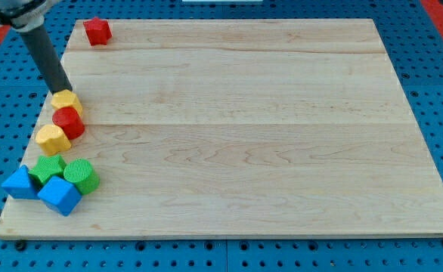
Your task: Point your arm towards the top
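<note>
My dark rod comes down from the view's top left, and my tip [60,91] sits right at the top edge of a yellow block [67,102] near the board's left edge. Just below it are a red cylinder [69,122] and a yellow heart-shaped block [52,138], all three touching in a short column. Further down at the bottom left lie a green star block [48,168], a green cylinder [80,175], a blue triangular block [20,183] and a blue cube [60,195], clustered together. A red block [97,31] sits alone at the top left corner.
The wooden board [236,128] lies on a blue pegboard table [433,60]. The board's left edge runs close beside the column of blocks and my rod.
</note>
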Robot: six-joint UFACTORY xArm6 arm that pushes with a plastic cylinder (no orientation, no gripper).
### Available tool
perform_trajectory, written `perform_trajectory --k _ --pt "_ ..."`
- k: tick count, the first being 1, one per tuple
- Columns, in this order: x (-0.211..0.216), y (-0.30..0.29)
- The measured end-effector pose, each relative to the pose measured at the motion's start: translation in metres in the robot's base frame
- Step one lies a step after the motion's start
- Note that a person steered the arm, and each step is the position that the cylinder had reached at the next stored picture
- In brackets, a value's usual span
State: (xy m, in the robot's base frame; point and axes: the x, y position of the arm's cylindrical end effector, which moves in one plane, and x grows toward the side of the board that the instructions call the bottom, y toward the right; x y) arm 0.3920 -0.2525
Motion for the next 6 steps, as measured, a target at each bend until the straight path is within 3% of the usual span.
perform_trajectory --k 2,3,4,5,6 --pt "0.022 0.065" --pt "0.078 0.167" --pt "0.196 0.224" --pt "0.226 0.242" --pt "0.215 0.174"
